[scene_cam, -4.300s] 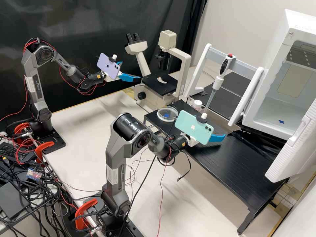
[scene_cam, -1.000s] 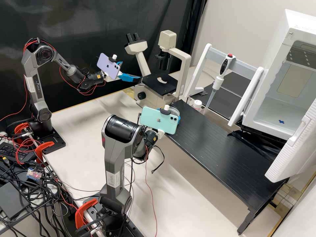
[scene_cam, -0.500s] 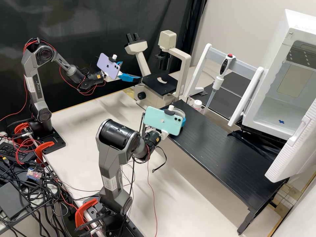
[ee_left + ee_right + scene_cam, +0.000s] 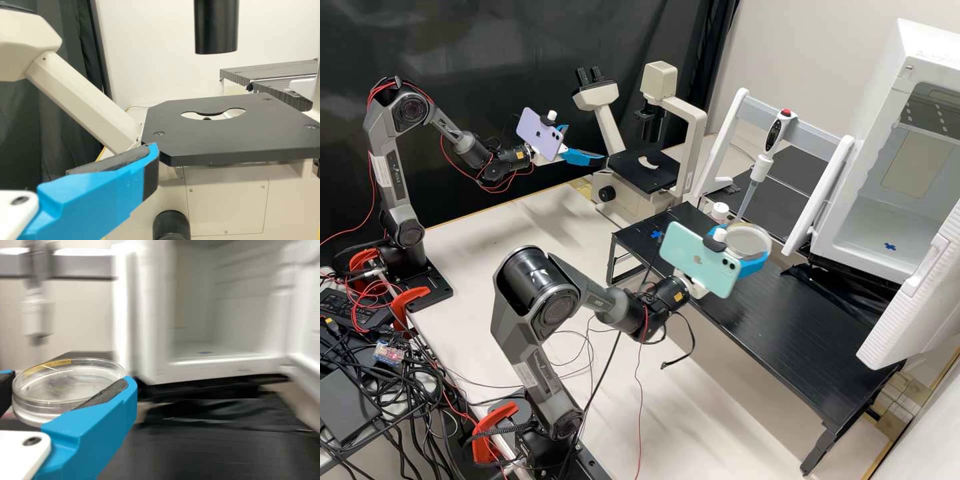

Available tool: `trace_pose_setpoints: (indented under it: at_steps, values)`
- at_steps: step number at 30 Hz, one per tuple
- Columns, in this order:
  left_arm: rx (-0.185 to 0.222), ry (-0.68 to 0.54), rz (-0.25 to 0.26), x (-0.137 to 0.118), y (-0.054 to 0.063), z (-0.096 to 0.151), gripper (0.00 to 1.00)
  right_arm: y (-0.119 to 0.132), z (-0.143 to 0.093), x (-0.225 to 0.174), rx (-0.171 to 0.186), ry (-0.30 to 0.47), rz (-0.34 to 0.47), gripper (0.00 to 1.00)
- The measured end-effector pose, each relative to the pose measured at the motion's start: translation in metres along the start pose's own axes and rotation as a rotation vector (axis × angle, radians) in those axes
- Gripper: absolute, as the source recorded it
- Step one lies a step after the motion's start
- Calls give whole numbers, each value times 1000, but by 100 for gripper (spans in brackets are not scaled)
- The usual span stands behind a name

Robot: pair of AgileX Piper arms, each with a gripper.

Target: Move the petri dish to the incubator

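In the high view my right gripper [image 4: 743, 253] is shut on the clear round petri dish [image 4: 749, 239], above the black platform and left of the open white incubator [image 4: 837, 220]. The right wrist view has the petri dish [image 4: 67, 385] roughly level between the blue fingers of my right gripper [image 4: 69, 392]; the incubator [image 4: 155, 362] stands beyond, its inside visible. My left gripper [image 4: 588, 144] stands open beside the microscope in the high view, nothing between its fingers. In the left wrist view, one finger of my left gripper [image 4: 80, 167] shows before the microscope stage.
The black platform [image 4: 780, 320] reaches toward the incubator, whose opened door [image 4: 920, 293] stands at the right. Behind are a pipette [image 4: 763, 160] on a white-framed stand and a white-capped bottle [image 4: 720, 212]. The microscope [image 4: 640, 170] stands at the back.
My right gripper has carried the petri dish up and rightward from the platform's left end, where a blue cross mark is now uncovered. The left arm has stayed still.
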Motion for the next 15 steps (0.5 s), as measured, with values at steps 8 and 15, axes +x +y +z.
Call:
trace_pose_setpoints:
  at_steps: [8, 15]
  values:
    - [0, 0, 0, 0, 0, 0, 100, 45, 26, 43, -24, -74, 132, 0]
    - [0, 0, 0, 0, 0, 0, 100, 63, 41, 88, -15, -152, 133, 0]
